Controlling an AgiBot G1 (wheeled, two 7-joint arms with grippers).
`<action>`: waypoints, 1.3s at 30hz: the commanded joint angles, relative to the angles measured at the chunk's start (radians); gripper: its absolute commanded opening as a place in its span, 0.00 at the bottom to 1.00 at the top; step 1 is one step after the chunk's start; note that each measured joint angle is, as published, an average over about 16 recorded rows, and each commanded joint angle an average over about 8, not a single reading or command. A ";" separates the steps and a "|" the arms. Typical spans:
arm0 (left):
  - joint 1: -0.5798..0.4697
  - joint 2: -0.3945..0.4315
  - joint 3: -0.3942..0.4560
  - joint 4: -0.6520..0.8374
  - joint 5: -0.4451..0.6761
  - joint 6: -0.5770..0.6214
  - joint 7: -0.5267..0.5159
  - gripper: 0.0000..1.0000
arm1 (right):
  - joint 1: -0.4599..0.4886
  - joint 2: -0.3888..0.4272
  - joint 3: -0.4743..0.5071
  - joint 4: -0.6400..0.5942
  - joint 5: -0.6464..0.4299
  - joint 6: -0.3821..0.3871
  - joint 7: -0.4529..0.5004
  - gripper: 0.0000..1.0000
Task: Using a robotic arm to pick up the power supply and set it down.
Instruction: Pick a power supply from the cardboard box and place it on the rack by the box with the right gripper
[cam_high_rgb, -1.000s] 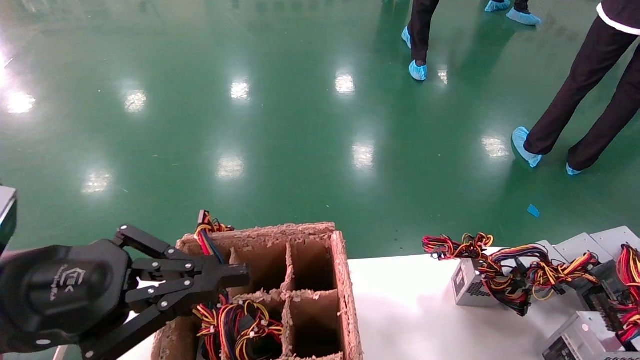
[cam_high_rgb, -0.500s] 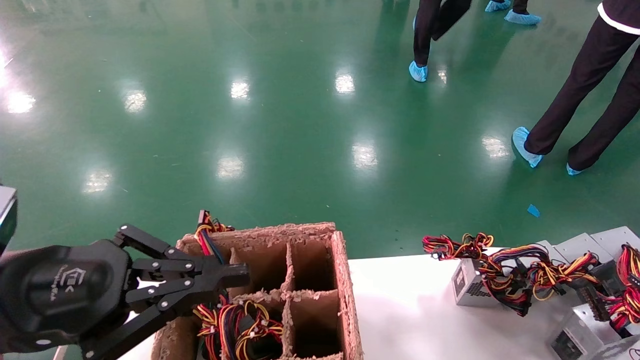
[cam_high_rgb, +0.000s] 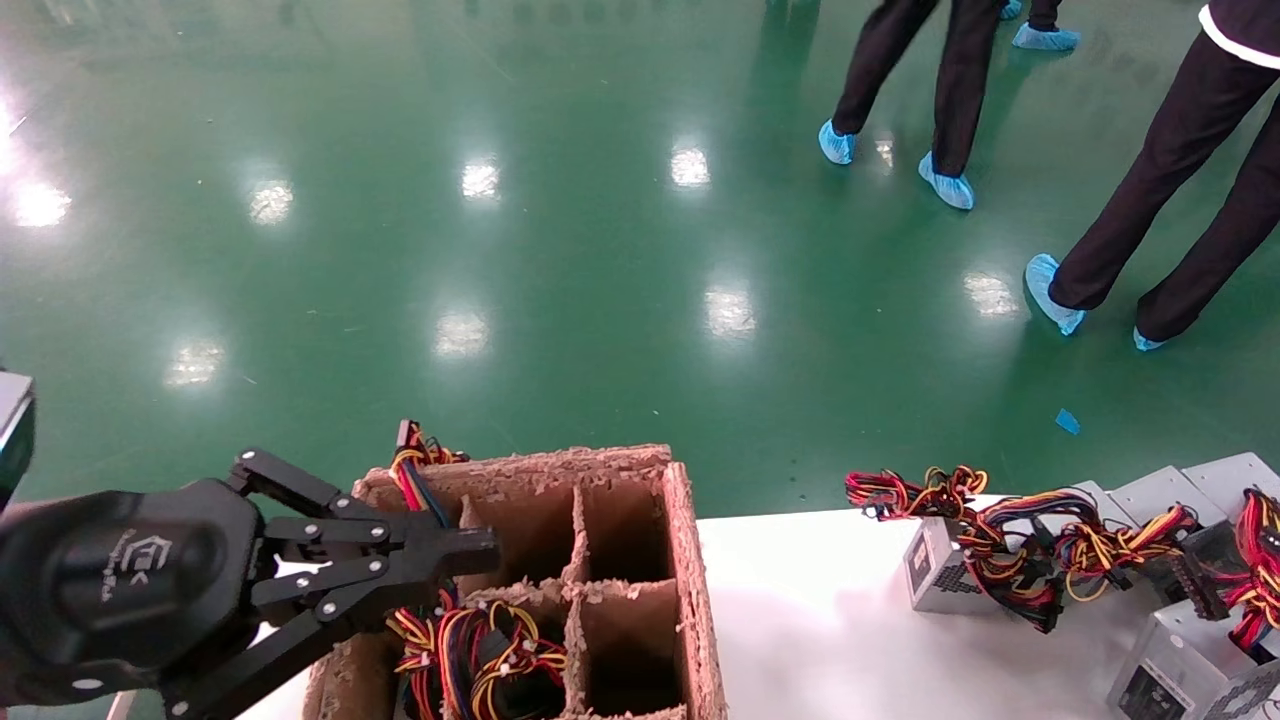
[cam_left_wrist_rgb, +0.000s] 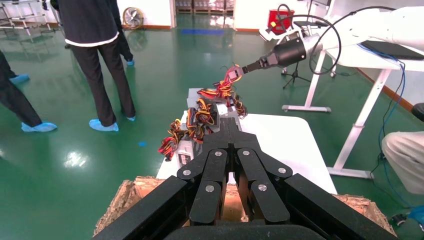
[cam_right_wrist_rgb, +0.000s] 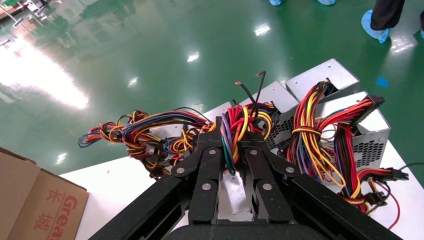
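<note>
White tabletop (cam_high_rgb: 820, 620) is set on glossy green floor (cam_high_rgb: 500, 250). Only in wrist views: right black linkage gripper (cam_right_wrist_rgb: 233, 145) is clamped on silver-grey power supply's (cam_right_wrist_rgb: 234, 192) purple/red/yellow wire bundle (cam_right_wrist_rgb: 235, 127); left black gripper (cam_left_wrist_rgb: 229, 131) is pinched closed, w/ nothing held.

The robotic arm's (cam_left_wrist_rgb: 380, 27) hand (cam_right_wrist_rgb: 231, 134) clamps the silver power supply's (cam_right_wrist_rgb: 234, 192) bundled wires above the table.

Right claw (cam_right_wrist_rgb: 231, 150): closed on wire bundle (cam_right_wrist_rgb: 232, 131), above counter (cam_right_wrist_rgb: 125, 175).
Power supply (cam_right_wrist_rgb: 235, 192): under the claw.
Other boxes (cam_right_wrist_rgb: 327, 82): beyond it.
</note>
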 joint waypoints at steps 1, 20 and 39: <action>0.000 0.000 0.000 0.000 0.000 0.000 0.000 0.00 | 0.016 0.005 -0.011 -0.014 0.000 -0.002 -0.007 0.00; 0.000 0.000 0.000 0.000 0.000 0.000 0.000 0.00 | -0.026 -0.009 0.009 -0.082 0.002 -0.050 -0.056 0.00; 0.000 0.000 0.000 0.000 0.000 0.000 0.000 0.00 | -0.124 -0.021 0.079 0.007 -0.005 -0.017 0.008 1.00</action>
